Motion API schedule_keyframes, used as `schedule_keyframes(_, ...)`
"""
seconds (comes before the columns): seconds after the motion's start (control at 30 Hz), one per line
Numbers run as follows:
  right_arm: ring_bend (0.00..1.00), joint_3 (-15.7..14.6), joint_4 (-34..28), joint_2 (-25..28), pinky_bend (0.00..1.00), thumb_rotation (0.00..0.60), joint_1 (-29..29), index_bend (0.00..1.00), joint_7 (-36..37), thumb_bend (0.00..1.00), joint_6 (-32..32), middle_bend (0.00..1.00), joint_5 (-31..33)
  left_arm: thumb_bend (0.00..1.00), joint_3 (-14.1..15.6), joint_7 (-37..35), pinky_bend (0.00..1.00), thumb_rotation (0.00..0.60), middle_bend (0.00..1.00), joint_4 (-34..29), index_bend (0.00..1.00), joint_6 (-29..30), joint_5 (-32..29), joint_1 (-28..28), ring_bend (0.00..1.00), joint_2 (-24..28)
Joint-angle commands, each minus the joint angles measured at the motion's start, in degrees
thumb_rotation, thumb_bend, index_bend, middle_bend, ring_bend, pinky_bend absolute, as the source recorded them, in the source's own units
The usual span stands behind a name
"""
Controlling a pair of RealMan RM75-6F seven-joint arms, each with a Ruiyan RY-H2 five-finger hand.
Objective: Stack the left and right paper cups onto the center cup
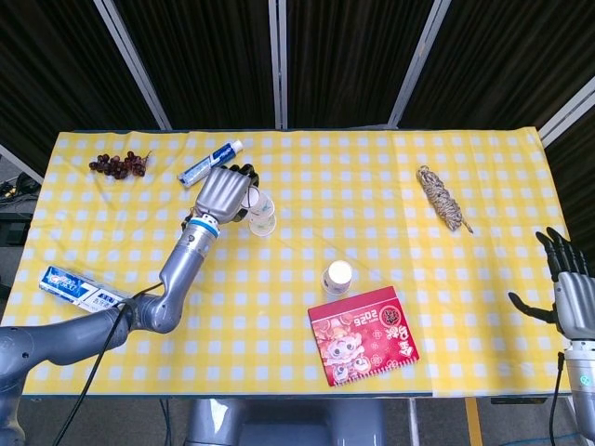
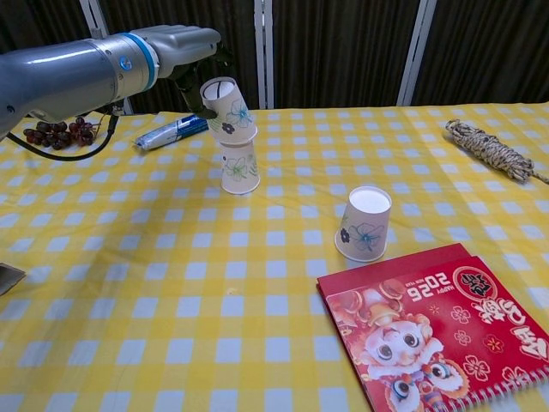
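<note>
The left hand, grey metal w/ dark fingers, is gripping a white paper cup with a floral print in the upper left of the chest view. That cup is being held upside down and tilted, its rim sitting right at the top of a second inverted white floral paper cup, which is standing on the yellow-and-white checked tablecloth; whether the two are touching or already partly nested is hard to tell from either view. In the head view the same hand is covering a small part of the held cup, left of centre.

The third inverted floral paper cup is standing alone nr the middle of the frame, just beside the top edge of a red spiral-bound calendar w/ a cartoon figure.

The right hand is hanging at the lower right edge of the head view, off the table, fingers spread, holding nothing.
</note>
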Motion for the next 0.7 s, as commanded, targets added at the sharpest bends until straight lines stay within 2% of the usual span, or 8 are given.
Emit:
schedule_keyframes(0.03, 0.00, 0.07, 0.04, -0.03, 0.00, 0.600, 0.01, 0.00, -0.05, 0.09, -0.07, 0.00, 0.11, 0.37, 0.62, -0.07, 0.40, 0.600, 0.22, 0.22, 0.57, 0.03, -0.05, -0.34, 0.29, -0.11)
schedule_keyframes(0.33, 0.00, 0.17, 0.05, -0.19, 0.00, 0.600, -0.06, 0.00, -0.51, 0.09, -0.07, 0.00, 0.27, 0.37, 2.01, -0.54, 0.38, 0.600, 0.20, 1.14, 0.56, 0.26, 0.02, -0.98, 0.27, -0.38)
schedule_keyframes(0.43, 0.00, 0.10, -0.08, -0.16, 0.00, 0.600, -0.10, 0.00, -0.52, 0.09, -0.08, 0.00, 0.15, 0.36, 2.29, -0.71, 0.36, 0.600, 0.13, 1.84, 0.52, -0.11, -0.41, -1.26, 0.20, -0.70)
schedule_keyframes(0.5, 0.00, 0.13, -0.05, -0.16, 0.00, 0.600, -0.12, 0.00, -0.46, 0.09, -0.03, 0.00, 0.13, 0.36, 2.45, -0.89, 0.27, 0.600, 0.05, 2.14, 0.43, -0.25, -0.69, -1.40, 0.12, -0.84)
schedule_keyframes(0.6, 0.00, 0.18, 0.03, -0.14, 0.00, 0.600, -0.12, 0.00, -0.28, 0.09, -0.17, 0.00, 0.26, 0.31, 2.64, -1.02, 0.17, 0.600, 0.00, 2.44, 0.23, 0.07, -0.74, -1.45, 0.01, -0.99)
schedule_keyframes(0.7, 0.00, 0.20, 0.13, -0.13, 0.00, 0.600, -0.11, 0.00, -0.21, 0.09, -0.38, 0.00, 0.40, 0.25, 2.81, -1.18, 0.10, 0.600, 0.00, 2.08, 0.11, -0.09, -1.20, -1.42, 0.00, -0.70)
